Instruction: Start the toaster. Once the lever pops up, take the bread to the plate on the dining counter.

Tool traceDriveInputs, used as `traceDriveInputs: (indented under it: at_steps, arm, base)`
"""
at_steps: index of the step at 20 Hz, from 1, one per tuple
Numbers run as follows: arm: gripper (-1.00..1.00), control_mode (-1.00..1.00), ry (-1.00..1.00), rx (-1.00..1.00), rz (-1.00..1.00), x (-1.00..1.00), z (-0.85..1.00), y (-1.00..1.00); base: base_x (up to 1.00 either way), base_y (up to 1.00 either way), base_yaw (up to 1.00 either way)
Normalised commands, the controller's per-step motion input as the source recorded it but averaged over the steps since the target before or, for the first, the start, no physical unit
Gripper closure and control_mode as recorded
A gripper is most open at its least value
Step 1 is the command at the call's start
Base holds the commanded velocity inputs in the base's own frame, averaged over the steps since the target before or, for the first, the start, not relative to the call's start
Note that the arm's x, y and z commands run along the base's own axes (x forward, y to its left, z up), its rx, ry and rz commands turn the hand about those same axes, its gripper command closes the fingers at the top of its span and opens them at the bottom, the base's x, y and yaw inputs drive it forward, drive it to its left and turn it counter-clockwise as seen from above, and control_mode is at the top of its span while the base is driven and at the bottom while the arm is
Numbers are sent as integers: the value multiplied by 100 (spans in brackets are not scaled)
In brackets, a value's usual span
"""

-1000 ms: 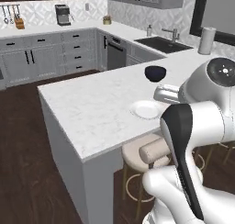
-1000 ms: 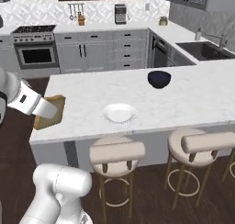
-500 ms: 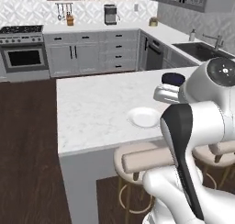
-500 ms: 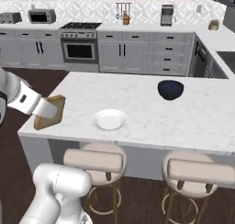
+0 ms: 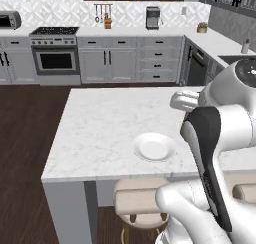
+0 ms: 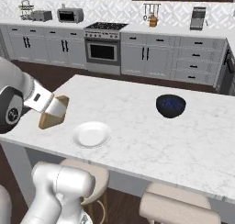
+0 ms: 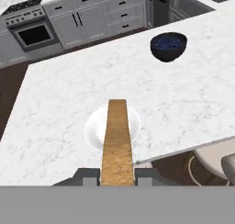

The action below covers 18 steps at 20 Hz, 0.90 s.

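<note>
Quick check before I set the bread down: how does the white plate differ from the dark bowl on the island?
The plate is white, flat and shallow; the bowl is dark blue-black, deep and rounded. The plate sits near the island's stool-side edge, close to the bread held in the shut tool; the bowl sits farther in and off to the right in the right base view. Both are round, upright and resting on the dining counter.
</note>
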Motion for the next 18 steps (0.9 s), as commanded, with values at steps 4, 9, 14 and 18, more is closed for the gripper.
traceDriveInputs:
  at_steps: [4,9,14,18]
  arm:
    - [100,-100,23,19,33,100,-70,-40]
    - [100,-100,23,17,34,100,-74,-24]
    - [100,-100,4,13,37,97,-66,-5]
    - [100,-100,0,9,38,97,-79,-5]
  base:
    - [0,0,0]
    - [0,0,0]
    - [0,0,0]
    - [0,0,0]
